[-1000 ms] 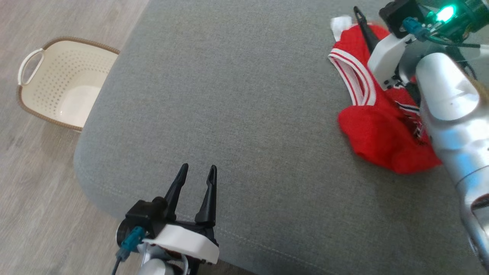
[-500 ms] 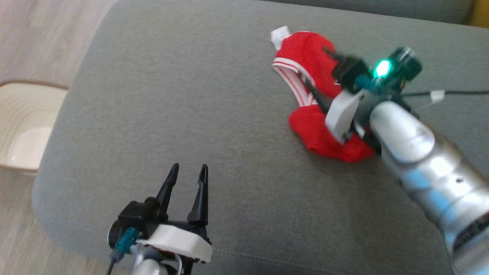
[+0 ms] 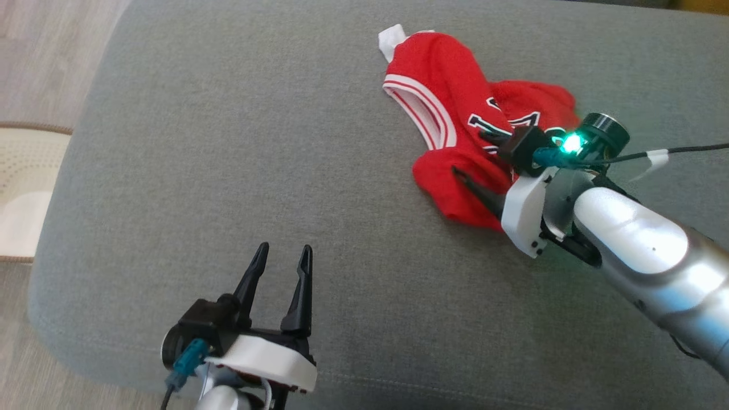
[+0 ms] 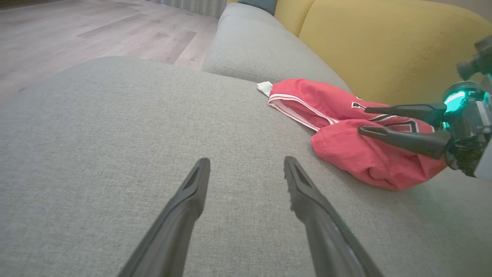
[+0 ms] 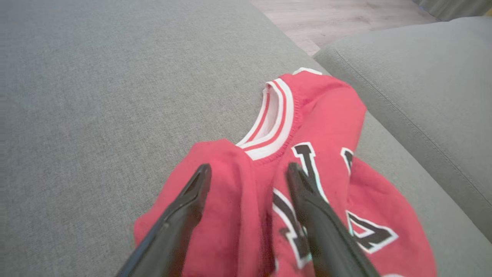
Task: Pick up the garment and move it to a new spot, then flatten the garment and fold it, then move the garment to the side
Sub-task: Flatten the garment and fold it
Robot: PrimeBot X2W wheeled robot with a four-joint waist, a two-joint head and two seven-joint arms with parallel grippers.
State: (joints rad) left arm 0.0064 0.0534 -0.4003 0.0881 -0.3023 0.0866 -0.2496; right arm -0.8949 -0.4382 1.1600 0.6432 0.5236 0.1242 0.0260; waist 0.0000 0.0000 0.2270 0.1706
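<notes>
**Head view.** I see the red jersey [image 3: 450, 114] lying crumpled on the grey sofa seat cushion [image 3: 228, 142], in its far right part. Its white-and-red striped trim [image 3: 424, 111] faces the cushion's middle, and a white tag [image 3: 390, 41] sits at its far end. My right gripper [image 3: 467, 151] is over the near end of the jersey, fingers apart and nothing clamped between them. I cannot tell whether the tips touch the fabric. My left gripper [image 3: 285, 247] is at the cushion's near edge, well apart from the jersey, fingers likewise spread and empty. A cream basket [image 3: 17, 188] stands on the wooden floor [image 3: 34, 51] beyond the cushion's left side.

**Right wrist view.** Black, white-edged lettering [image 5: 367, 231] shows on the jersey. A neighbouring grey cushion [image 5: 423, 77] lies just beside it.

**Left wrist view.** A yellow backrest [image 4: 384, 46] rises behind the jersey.
</notes>
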